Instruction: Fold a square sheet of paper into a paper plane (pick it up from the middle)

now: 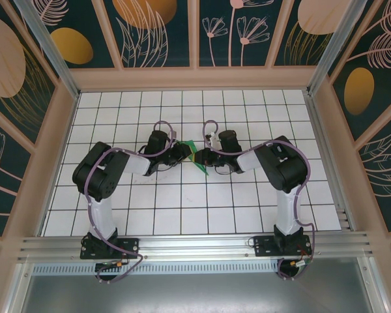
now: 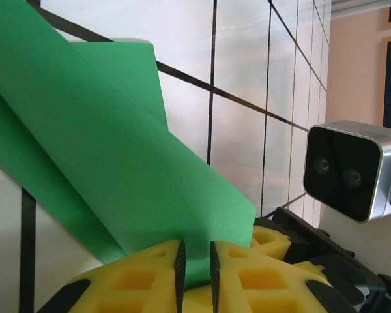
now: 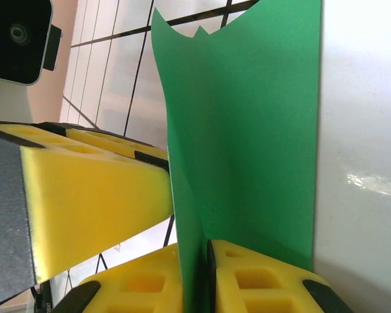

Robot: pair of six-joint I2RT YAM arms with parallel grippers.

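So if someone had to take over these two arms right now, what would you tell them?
Left gripper: jaws nearly together, pinching the green sheet of paper.
Right gripper: likewise pinching the same sheet from the opposite side.
Paper: held between them above the middle of the white grid table.
Done: sheet picked up, seemingly folded over at least once.
Left: no pointed dart with wings yet; the remaining folds are to do.
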